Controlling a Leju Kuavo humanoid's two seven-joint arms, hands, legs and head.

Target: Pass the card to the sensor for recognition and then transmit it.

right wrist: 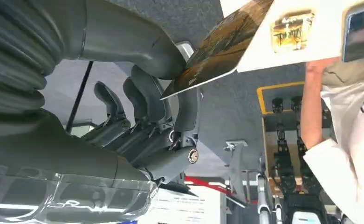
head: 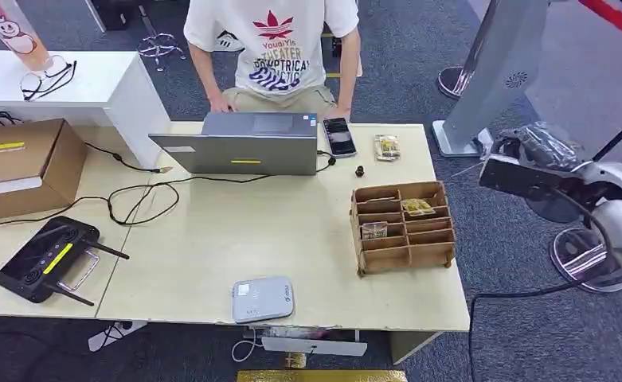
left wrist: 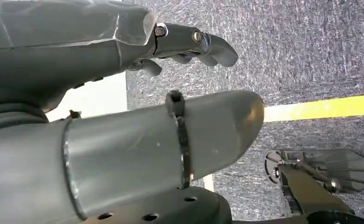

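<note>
Pale counter [head: 291,231] over blue carpet, white sensor [head: 264,299] at its near edge, wooden rack [head: 403,227] near the right edge, open room between. Hovered off the counter's right edge: right hand [head: 540,147].

Hung above carpet, left hand [left wrist: 100,60], fingers [left wrist: 208,44] apart, nothing held.

Pinched by one end between thumb and fingers [right wrist: 187,107]: the card [right wrist: 222,44]. Judged thin, stiff, light and slick. Called for a firm edge pinch, face left free, rack's corner avoided.

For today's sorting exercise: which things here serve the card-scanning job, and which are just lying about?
Job: card held by the right hand; sensor; card rack.
Lying about: laptop, phone, box, controller, glasses.
</note>
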